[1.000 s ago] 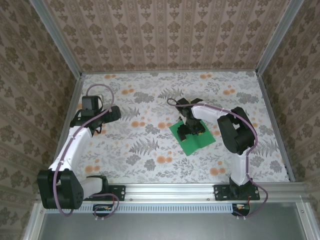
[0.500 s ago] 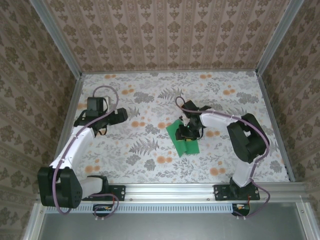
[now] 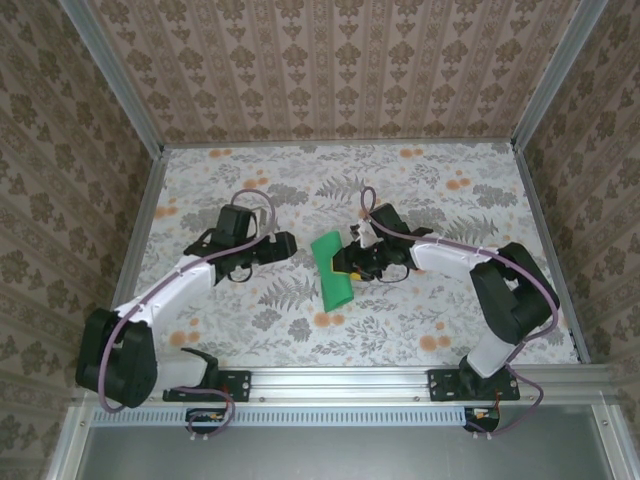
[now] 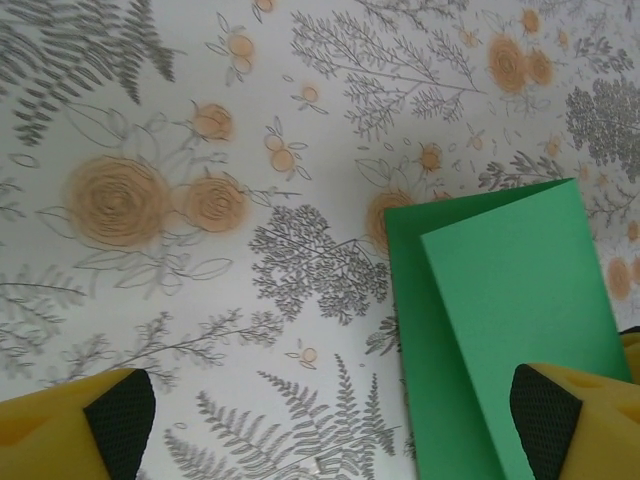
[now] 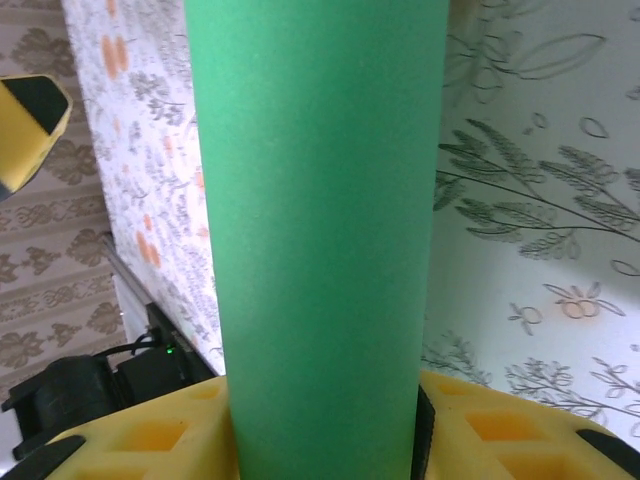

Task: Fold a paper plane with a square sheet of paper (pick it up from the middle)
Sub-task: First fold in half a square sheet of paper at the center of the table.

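The square sheet of paper [image 3: 331, 271] is bright green and bent double, held up off the table near the middle. My right gripper [image 3: 353, 262] is shut on it from the right side. In the right wrist view the sheet [image 5: 320, 220] rises as a broad curved band from between the yellow fingers [image 5: 500, 425]. My left gripper [image 3: 286, 243] stands open just left of the sheet. In the left wrist view the two layers of the sheet [image 4: 500, 300] lie ahead at the right, next to the right fingertip [image 4: 545, 425] of the left gripper [image 4: 335, 420]. A paper plane is out of view.
The floral tabletop [image 3: 250, 190] is walled by patterned panels with metal rails [image 3: 140, 220] at the sides. A metal rail [image 3: 340, 378] with both arm bases runs along the near edge. A yellow tip of the left gripper [image 5: 28, 118] appears in the right wrist view.
My right gripper closed on the flat sheet, lifted it and carried it left, bending it double. My left arm swung right toward the sheet, still open.
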Motion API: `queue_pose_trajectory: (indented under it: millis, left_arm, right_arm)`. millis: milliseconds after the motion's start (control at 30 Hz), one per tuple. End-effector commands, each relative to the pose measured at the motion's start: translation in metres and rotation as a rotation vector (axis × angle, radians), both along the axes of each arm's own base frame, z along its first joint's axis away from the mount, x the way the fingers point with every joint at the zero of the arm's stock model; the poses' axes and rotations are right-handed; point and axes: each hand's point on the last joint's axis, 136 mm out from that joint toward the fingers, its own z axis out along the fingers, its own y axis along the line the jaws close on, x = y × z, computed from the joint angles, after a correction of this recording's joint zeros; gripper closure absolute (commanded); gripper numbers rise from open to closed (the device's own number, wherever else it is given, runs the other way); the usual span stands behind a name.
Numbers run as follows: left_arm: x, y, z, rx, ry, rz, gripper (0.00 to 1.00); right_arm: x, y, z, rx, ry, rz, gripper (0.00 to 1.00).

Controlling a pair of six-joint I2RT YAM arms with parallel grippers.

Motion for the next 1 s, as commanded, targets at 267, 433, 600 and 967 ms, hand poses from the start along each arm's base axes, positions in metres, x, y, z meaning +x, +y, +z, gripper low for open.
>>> queue_pose_trajectory:
  millis: [267, 433, 600, 967]
  left_arm:
    - [-0.001, -0.037, -0.014, -0.032, 0.012, 0.026, 0.08]
    - [-0.003, -0.042, -0.014, -0.061, 0.022, 0.028, 0.09]
    - [-0.005, -0.051, -0.014, -0.117, 0.05, 0.012, 0.14]
    - [-0.01, -0.091, -0.02, -0.211, 0.126, -0.08, 0.43]
  right_arm:
    - [0.003, -0.049, -0.052, -0.34, 0.013, -0.081, 0.39]
    - [0.002, -0.061, -0.059, -0.445, 0.009, -0.084, 0.32]
    - [0.003, -0.066, -0.062, -0.493, 0.006, -0.09, 0.31]
    - [-0.004, -0.071, -0.078, -0.585, 0.046, -0.077, 0.31]
